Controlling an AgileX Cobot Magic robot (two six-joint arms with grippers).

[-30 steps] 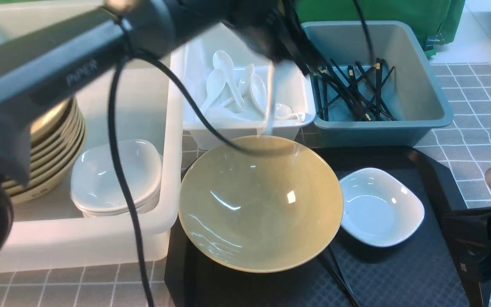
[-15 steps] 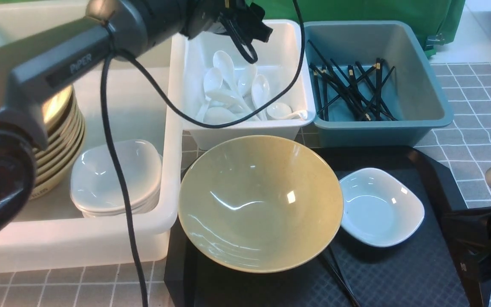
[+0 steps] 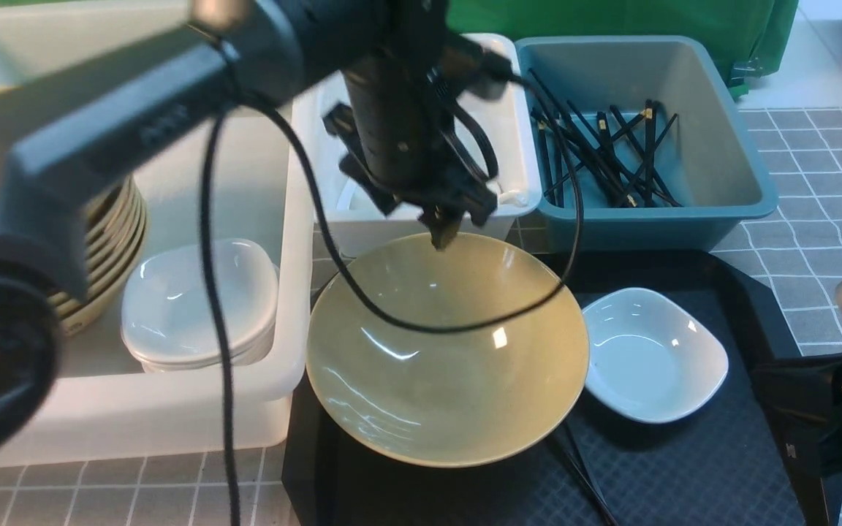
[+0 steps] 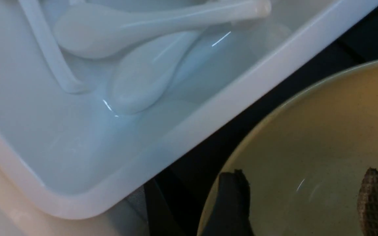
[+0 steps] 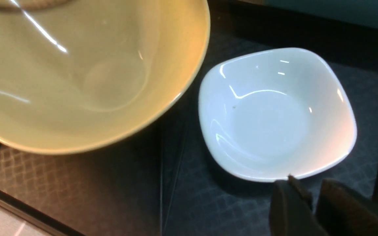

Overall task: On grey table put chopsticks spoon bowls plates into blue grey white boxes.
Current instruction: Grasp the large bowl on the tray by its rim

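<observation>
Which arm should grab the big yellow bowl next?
Probably the left. The left gripper hangs open right over the bowl's far rim, beside the white box of spoons. The right gripper sits by the small white plate instead.

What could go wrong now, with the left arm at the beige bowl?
The open left pincer is at the far rim of the bowl; a one-edge grip might slip or tip it. The white plate lies beside it and could get nudged. The slack cable over the bowl may snag.
</observation>
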